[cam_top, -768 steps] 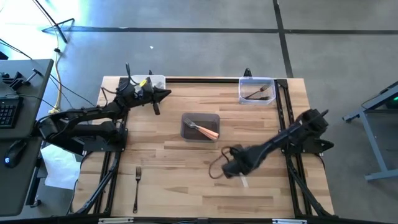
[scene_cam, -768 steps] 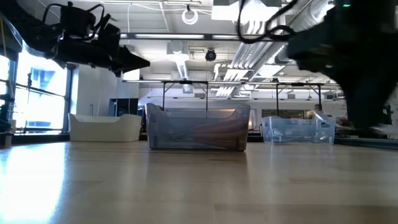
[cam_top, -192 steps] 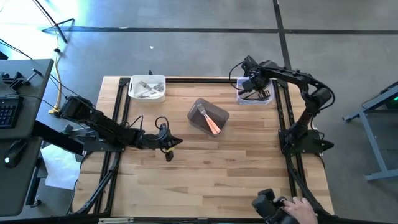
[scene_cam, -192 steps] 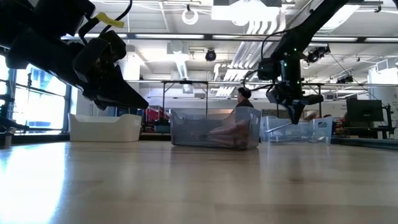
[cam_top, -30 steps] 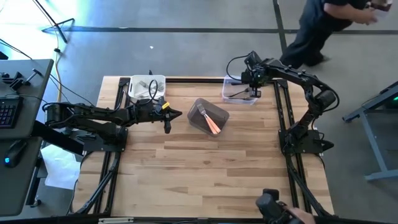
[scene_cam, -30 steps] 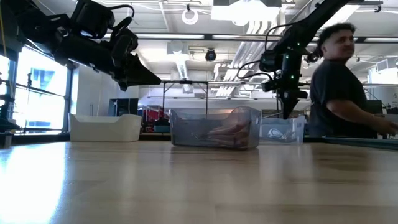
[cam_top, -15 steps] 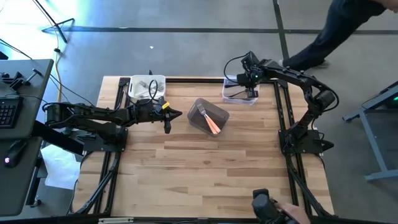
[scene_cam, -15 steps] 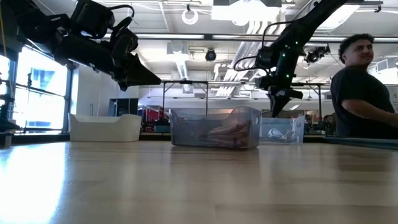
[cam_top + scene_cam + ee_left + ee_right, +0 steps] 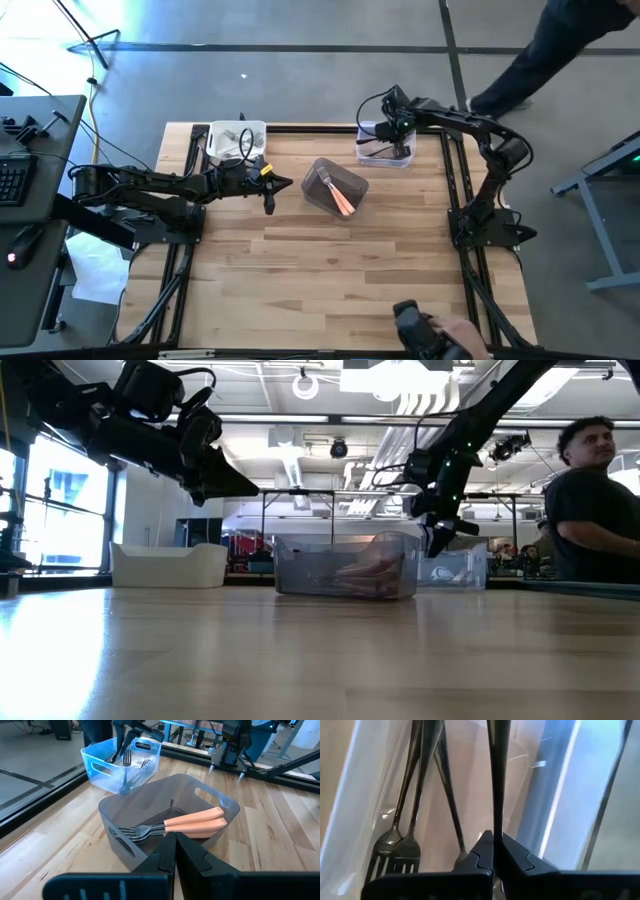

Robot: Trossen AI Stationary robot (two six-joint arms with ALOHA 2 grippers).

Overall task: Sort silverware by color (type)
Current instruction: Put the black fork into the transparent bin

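Now the right gripper (image 9: 392,118) hangs over the clear tub (image 9: 383,146) in the upper right of the high view, its jaws pinched together; the wrist view shows a thin dark shaft running up from between them, most likely a black fork (image 9: 496,780), though whether it is truly clamped is hard to tell. Three more dark forks (image 9: 417,785) already lie inside that tub. The left gripper (image 9: 277,186) hovers left of centre, closed and empty, pointing at the grey tub (image 9: 318,189), which holds the orange forks (image 9: 192,822). The white tub (image 9: 213,140) in the upper left carries the white forks (image 9: 240,146).

The step in hand looks like dropping the black fork in with its mates. To do it well, keep the fork well inside the tub walls, lower until the tip nears the floor, then release and lift straight up so the fingers do not catch the rim and drag the light tub. A person (image 9: 590,510) stands at the right of the low view, clear of the arms.
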